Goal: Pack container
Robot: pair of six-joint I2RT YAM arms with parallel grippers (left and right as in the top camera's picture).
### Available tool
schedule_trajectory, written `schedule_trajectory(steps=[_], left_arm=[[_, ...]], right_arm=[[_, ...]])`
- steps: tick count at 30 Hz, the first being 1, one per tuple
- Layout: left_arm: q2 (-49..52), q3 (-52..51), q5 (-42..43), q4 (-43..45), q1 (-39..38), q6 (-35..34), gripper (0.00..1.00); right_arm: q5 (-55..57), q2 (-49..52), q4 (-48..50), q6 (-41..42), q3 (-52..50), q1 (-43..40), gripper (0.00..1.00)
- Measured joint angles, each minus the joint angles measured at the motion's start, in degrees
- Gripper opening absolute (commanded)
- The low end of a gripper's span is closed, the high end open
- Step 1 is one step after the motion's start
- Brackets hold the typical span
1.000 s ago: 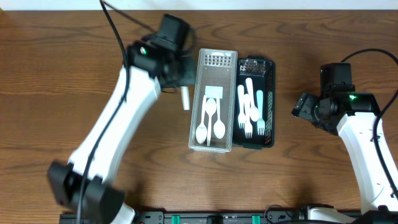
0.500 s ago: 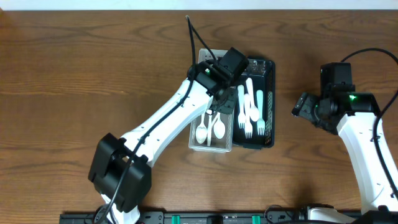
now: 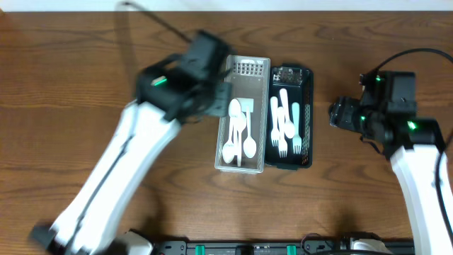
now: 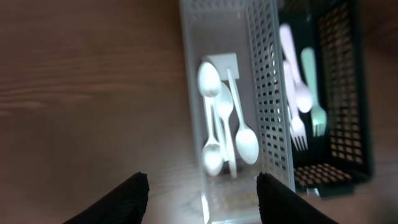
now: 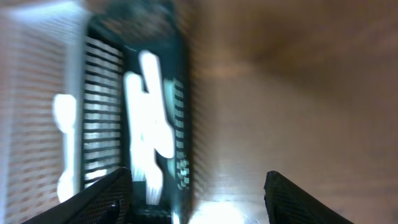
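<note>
A clear perforated container (image 3: pixel 248 67) holds several white spoons (image 3: pixel 237 134). Beside it on the right, a black basket (image 3: pixel 306 78) holds white and pale green forks (image 3: pixel 284 124). My left gripper (image 3: pixel 212 99), blurred by motion, is at the clear container's left wall. In the left wrist view this gripper (image 4: pixel 202 190) is open and empty, just short of the container (image 4: pixel 267 93) and its spoons (image 4: pixel 219 115). My right gripper (image 3: pixel 334 115) is to the right of the black basket. In the right wrist view it (image 5: pixel 199 196) is open and empty, with the basket (image 5: pixel 180 74) and forks (image 5: pixel 146 118) ahead.
Both containers stand side by side on a brown wooden table (image 3: pixel 71 106). A black rail (image 3: pixel 226 248) runs along the table's front edge. The right arm's cable (image 3: pixel 425 53) loops above its wrist.
The left arm swung over the clear container, opened and left a spoon in it. It has now drawn back to the left. The right gripper shifted slightly left and its jaws narrowed a little.
</note>
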Motion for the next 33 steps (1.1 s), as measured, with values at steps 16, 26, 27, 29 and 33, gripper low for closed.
schedule_trajectory(steps=[16, 26, 27, 29, 33], left_arm=[[-42.95, 1.22, -15.78, -12.48, 2.56, 2.51, 0.98], [-53.79, 1.46, -22.10, -19.74, 2.60, 2.51, 0.98], [-54.14, 1.46, -22.25, -19.85, 2.60, 2.51, 0.98], [-54.69, 1.46, -22.45, -20.17, 2.60, 2.51, 0.98], [-54.95, 1.46, -22.47, -20.24, 2.60, 2.51, 0.98]], right_arm=[[-3.93, -42.73, 6.16, -11.10, 4.20, 1.57, 0.99], [-4.04, -46.49, -4.55, -11.54, 4.00, 1.57, 0.99], [-4.04, -46.49, -4.85, -11.54, 3.98, 1.57, 0.99], [-4.07, -46.49, -4.87, -11.54, 3.96, 1.57, 0.99], [-4.07, -46.49, -5.01, -11.54, 3.96, 1.57, 0.99]])
